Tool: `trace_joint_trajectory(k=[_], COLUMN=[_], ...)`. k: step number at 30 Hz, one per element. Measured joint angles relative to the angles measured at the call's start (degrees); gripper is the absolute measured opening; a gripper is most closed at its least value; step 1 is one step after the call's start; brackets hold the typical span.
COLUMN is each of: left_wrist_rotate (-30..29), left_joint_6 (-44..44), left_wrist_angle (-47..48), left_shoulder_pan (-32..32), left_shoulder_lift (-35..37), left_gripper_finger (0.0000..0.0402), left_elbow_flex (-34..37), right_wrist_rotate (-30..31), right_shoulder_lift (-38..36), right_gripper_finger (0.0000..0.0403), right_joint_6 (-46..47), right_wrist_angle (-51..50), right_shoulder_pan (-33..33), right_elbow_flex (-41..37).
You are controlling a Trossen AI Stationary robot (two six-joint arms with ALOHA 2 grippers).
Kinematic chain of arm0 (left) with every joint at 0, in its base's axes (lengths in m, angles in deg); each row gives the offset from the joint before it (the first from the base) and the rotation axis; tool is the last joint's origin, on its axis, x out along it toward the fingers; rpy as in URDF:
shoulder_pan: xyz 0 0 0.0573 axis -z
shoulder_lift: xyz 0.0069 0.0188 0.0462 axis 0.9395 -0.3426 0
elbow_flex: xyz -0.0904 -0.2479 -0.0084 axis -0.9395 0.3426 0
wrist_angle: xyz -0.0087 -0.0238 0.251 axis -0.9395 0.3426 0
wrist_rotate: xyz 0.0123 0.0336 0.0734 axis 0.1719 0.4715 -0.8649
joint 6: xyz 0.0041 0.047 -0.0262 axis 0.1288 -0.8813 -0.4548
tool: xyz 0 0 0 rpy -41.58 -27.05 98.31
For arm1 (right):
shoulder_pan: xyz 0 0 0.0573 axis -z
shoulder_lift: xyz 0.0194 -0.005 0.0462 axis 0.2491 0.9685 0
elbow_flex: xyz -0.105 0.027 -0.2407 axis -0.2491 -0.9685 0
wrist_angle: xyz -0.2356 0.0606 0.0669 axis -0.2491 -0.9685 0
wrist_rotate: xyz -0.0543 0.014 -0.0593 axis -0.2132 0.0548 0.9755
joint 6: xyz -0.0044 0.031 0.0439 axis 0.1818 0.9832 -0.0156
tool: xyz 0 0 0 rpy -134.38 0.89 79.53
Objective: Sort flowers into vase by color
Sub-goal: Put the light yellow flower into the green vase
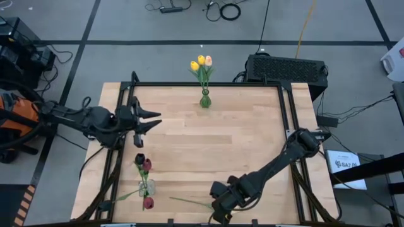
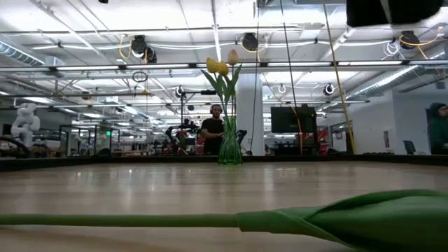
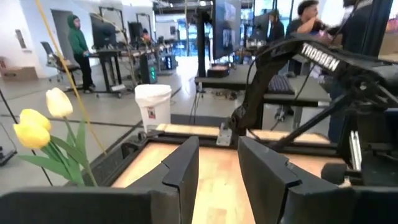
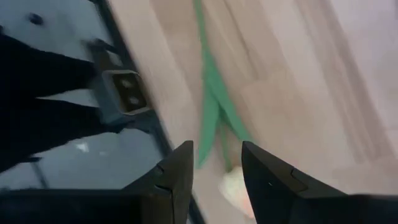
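**Right tool poised over the loose tulip at the table's near edge**

Right wrist view shows the right tool (image 4: 214, 177) with its two dark fingers spread and nothing between them, looking down on a loose flower (image 4: 214, 106) lying flat on the table (image 4: 298, 93). Its green stem and leaves run lengthwise away from the gap, and a pale head shows just beyond the fingertips, close to the table's edge. From above, that stem (image 1: 189, 203) lies roughly crosswise along the near edge, with the right tool (image 1: 222, 205) at its right end. The right arm is plainly the nearer one, so the pick looks like its job, and the fingers would need to straddle the stem across its length.

Just left of it, a small vase (image 1: 146, 187) holds dark red and near-black tulips.

Farther up the left side, the left tool (image 1: 153, 119) hovers over the table's left edge, fingers apart and empty, well away from the loose flower.

At the far edge stands the green vase (image 1: 205, 99) with the yellow and peach tulips (image 1: 201, 62) upright in it.
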Motion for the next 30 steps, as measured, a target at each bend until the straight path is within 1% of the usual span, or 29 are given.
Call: trace_joint_trajectory(k=[3, 8, 11, 14, 19, 24, 26, 30], left_wrist_rotate=[1.3, 3.1, 3.6, 3.6, 3.6, 3.6, 3.6, 3.7], left_joint_6=[1.0, 2.9, 3.0, 3.0, 3.0, 2.9, 2.9, 2.7], left_wrist_angle=[0.5, 1.1, 1.0, 0.9, 0.9, 0.9, 0.8, 0.8], left_shoulder_pan=[-1.0, -2.3, -2.7, -2.9, -3.0, -3.0, -3.0, -3.5], left_shoulder_lift=[-1.1, -2.8, -3.2, -3.2, -3.1, -3.1, -3.1, -3.1], left_gripper_finger=[0.0118, 0.0118, 0.0118, 0.0118, 0.0118, 0.0118, 0.0118, 0.0118], left_elbow_flex=[0.0, 0.0, 0.0, 0.0, 0.0, 0.0, 0.0, 0.0], right_wrist_rotate=[0.1, 0.0, 1.5, 3.0, 2.9, 3.0, 3.0, 0.7], right_shoulder_lift=[3.0, 9.4, 13.1, 15.3, 18.5, 20.2, 21.0, 22.3], right_gripper_finger=[0.0128, 0.0128, 0.0128, 0.0128, 0.0128, 0.0128, 0.0128, 0.0119], right_joint_6=[-0.8, -6.0, -7.7, -8.8, -8.6, -7.8, -7.8, -7.8], right_wrist_angle=[-1.2, -1.8, -4.5, -5.8, -5.9, -3.2, -3.9, -5.7], right_shoulder_pan=[-0.4, -0.5, -0.6, -0.7, -0.7, -0.9, -1.0, -1.0], right_elbow_flex=[1.8, 7.6, 11.9, 15.1, 15.6, 15.7, 15.7, 16.0])
